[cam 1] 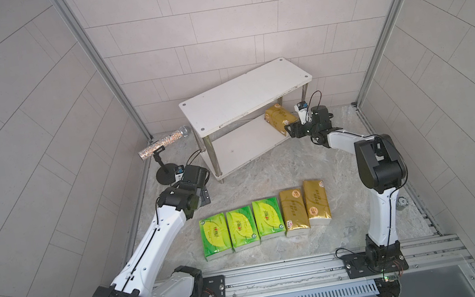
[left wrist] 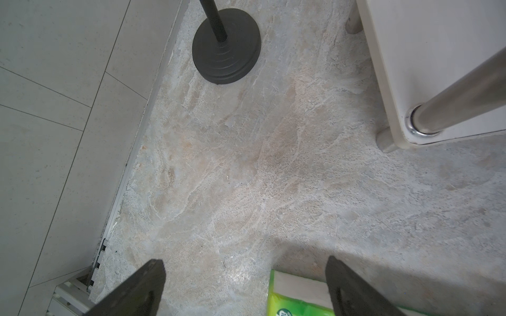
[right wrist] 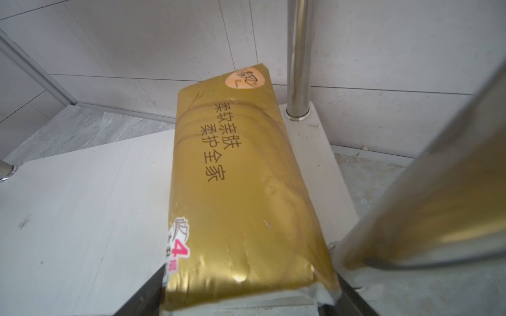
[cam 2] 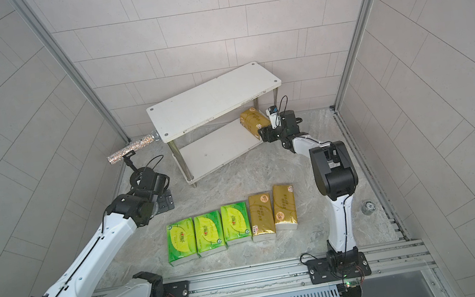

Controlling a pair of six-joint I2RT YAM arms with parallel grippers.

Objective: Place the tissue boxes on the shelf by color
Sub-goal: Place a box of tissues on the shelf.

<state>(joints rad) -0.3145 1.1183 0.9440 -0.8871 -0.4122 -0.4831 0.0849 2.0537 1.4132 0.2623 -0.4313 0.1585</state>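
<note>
Right claw (cam 1: 291, 130) at the right-hand end of the shelf (cam 1: 243, 150), jaws flanking the near white end of a gold tissue pack (cam 1: 278, 116) (whether they press on it or merely bracket it cannot be told). That pack lies on the lower board, directly ahead of the claw, with its long axis running away toward the rear chrome leg (right wrist: 298, 60). Any coming move probably follows that axis, and the right arm is much the nearer. Left claw (left wrist: 243, 261) hangs wide open and empty over the worktop (cam 1: 264, 167), near three green packs (cam 1: 242, 230). Two gold packs (cam 1: 305, 206) lie alongside them.
</note>
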